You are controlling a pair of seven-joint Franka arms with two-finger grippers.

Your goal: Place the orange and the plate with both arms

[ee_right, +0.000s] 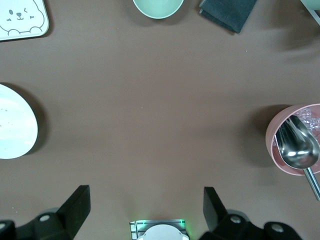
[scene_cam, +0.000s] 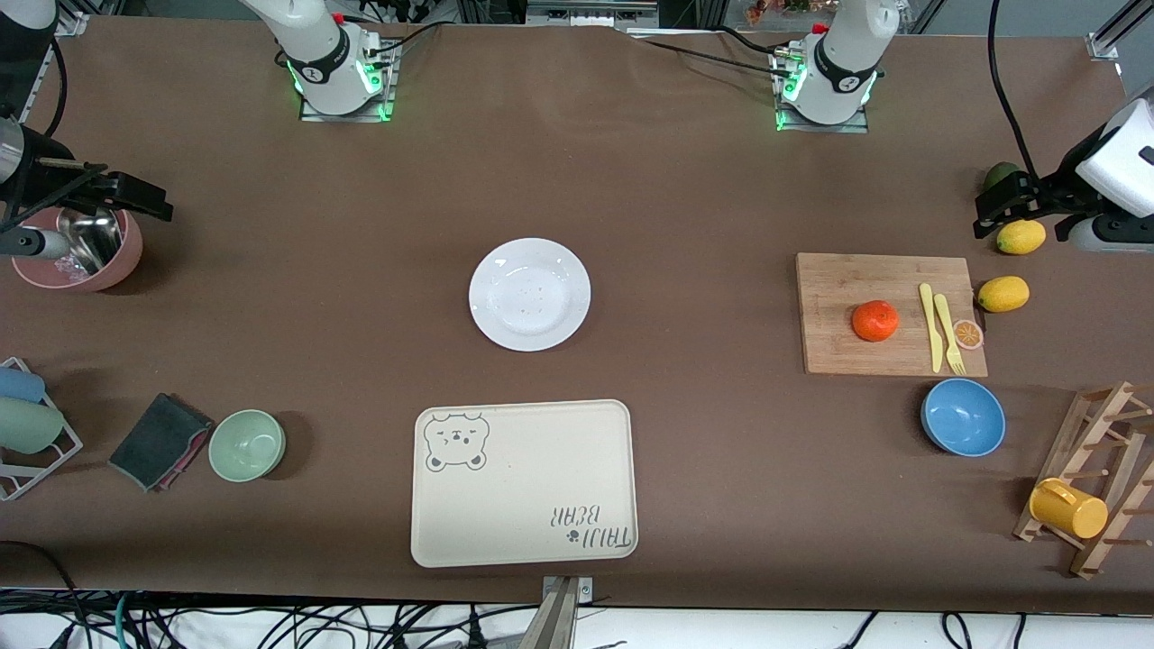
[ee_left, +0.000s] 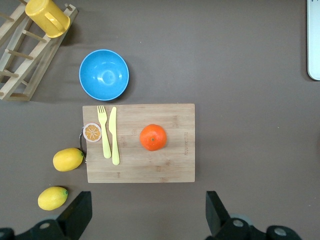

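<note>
The orange (scene_cam: 875,321) sits on a wooden cutting board (scene_cam: 838,288) toward the left arm's end; it also shows in the left wrist view (ee_left: 153,137). The white plate (scene_cam: 529,294) lies at mid-table, and its edge shows in the right wrist view (ee_right: 12,130). My left gripper (scene_cam: 996,212) hangs open and empty high over the table at the left arm's end, beside the lemons; its fingers frame bare table in the left wrist view (ee_left: 146,215). My right gripper (scene_cam: 149,200) hangs open and empty high at the right arm's end, also seen in its wrist view (ee_right: 145,210).
A yellow fork and knife (scene_cam: 939,326) and an orange slice (scene_cam: 967,334) lie on the board. Two lemons (scene_cam: 1002,294), a blue bowl (scene_cam: 963,416) and a rack with a yellow cup (scene_cam: 1068,507) surround it. The bear-print tray (scene_cam: 541,469) lies nearer the camera than the plate. A green bowl (scene_cam: 247,444), dark cloth (scene_cam: 160,440) and pink bowl (scene_cam: 77,252) stand at the right arm's end.
</note>
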